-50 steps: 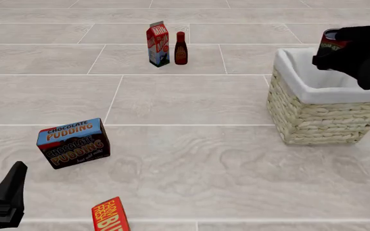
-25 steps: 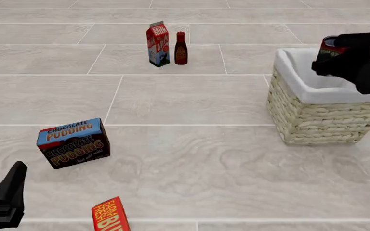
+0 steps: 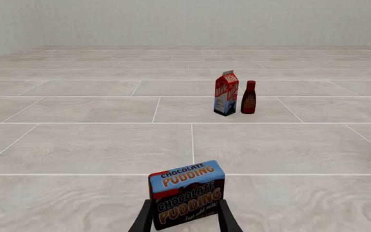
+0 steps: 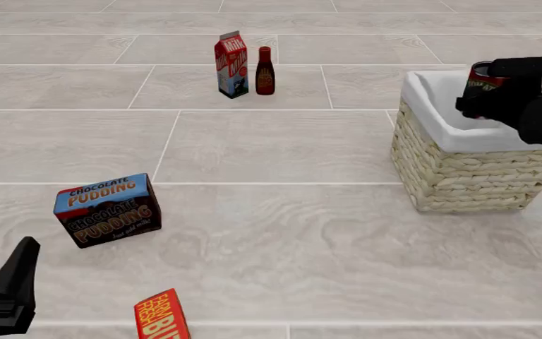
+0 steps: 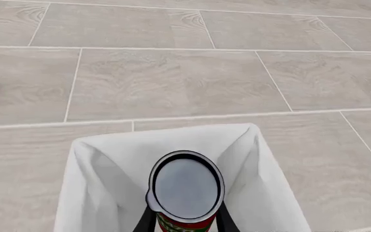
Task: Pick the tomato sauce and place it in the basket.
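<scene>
- Red-labelled tomato sauce [image 4: 479,76] is pinched in my right tool [image 4: 483,88], fingers pressed on the can's sides; it hangs above the basket [image 4: 459,176], not resting on anything.
- Key relation: can sits over the open mouth. In the right wrist view its pale grey top [image 5: 186,187] lies inside the outline of the white cloth lining [image 5: 108,164], roughly centred between the side walls.
- Can's long axis runs roughly along my tool's fingers in the wrist view; in the front view it looks close to upright, slightly tilted. Exact tilt hard to call.
- Front view puts the can near the basket's far rim, so I judge release should drop it inside, margin on the far side uncertain.
- Basket interior: only lining visible, no other contents that I can see.
- Left tool [image 4: 8,286] is low at the near left edge, well apart from the basket; right arm is the one doing this.
- Left tool holds nothing; jaws look spread, framing the chocolate pudding box [image 3: 187,193] in its wrist view.
- Milk carton [image 4: 231,65] and dark red bottle [image 4: 265,71] stand just beside each other far back on the tiled floor, out of the path.
</scene>
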Controlling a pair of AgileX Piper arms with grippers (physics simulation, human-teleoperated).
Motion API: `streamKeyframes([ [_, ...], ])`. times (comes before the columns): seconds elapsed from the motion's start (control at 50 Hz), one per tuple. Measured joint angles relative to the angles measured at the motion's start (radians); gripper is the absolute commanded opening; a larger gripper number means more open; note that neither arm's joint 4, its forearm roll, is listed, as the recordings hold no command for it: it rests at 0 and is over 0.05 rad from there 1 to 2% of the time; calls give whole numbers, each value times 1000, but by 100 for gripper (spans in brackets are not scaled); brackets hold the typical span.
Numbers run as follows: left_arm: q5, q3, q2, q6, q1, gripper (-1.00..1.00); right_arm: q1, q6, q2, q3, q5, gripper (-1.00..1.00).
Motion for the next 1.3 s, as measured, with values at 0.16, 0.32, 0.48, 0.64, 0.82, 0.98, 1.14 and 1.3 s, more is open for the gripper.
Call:
streamKeyframes([
  [0.16, 0, 0, 0, 0, 0, 100, -5, -1, 8, 3, -5, -100],
  [0.32, 0, 0, 0, 0, 0, 100, -10, -2, 12, 4, -6, -100],
  [0.48, 0, 0, 0, 0, 0, 100, -11, -2, 12, 5, -9, 100],
  [0.64, 0, 0, 0, 0, 0, 100, -11, 2, 11, 5, -9, 100],
  [0.82, 0, 0, 0, 0, 0, 100, -9, 5, 5, 6, -7, 100],
  [0.98, 0, 0, 0, 0, 0, 100, -7, 6, -5, 9, -6, 100],
  [1.14, 0, 0, 0, 0, 0, 100, -1, 7, -22, 13, -1, 100],
  [1.3, 0, 0, 0, 0, 0, 100, 10, 8, -47, 22, 2, 100],
])
